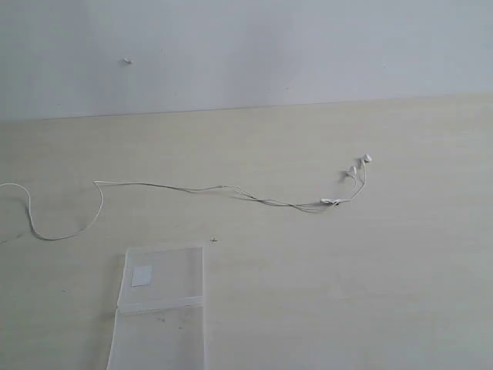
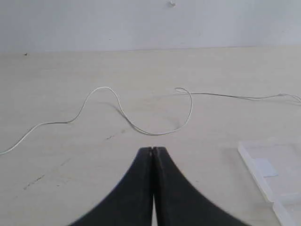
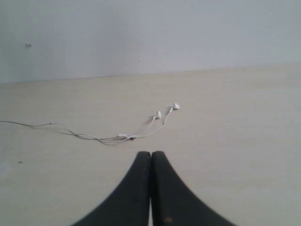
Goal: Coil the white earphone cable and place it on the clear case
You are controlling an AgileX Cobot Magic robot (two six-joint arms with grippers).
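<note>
Pale wood-grain tabletop [image 1: 347, 293] fills my exterior view, with a blank grey wall [image 1: 308, 46] behind it and neither arm in that shot. Each wrist camera shows its own black pincer: the left gripper [image 2: 153, 149] and the right gripper [image 3: 151, 153] are both clenched tip to tip with nothing between them, hovering clear of the table. The clear case [image 1: 166, 308] lies opened flat at about 7 o'clock, its whitish patch [image 1: 142, 275] in the far half. The white earphone cable [image 1: 154, 185] is strung out uncoiled across the middle, entering at 9 o'clock, looping just beyond the case, then running toward 3 o'clock, nowhere touching the case. Out there sits the inline remote [image 1: 330, 202], and just past it, toward 2 o'clock, the two earbuds [image 1: 367, 159] lie side by side. I judge the job not yet begun: the first grasp is the step in hand. Next I'd release a pincer and lower it over the thin wire, probably the left one over the cable's left part, then gather the slack toward the case.
</note>
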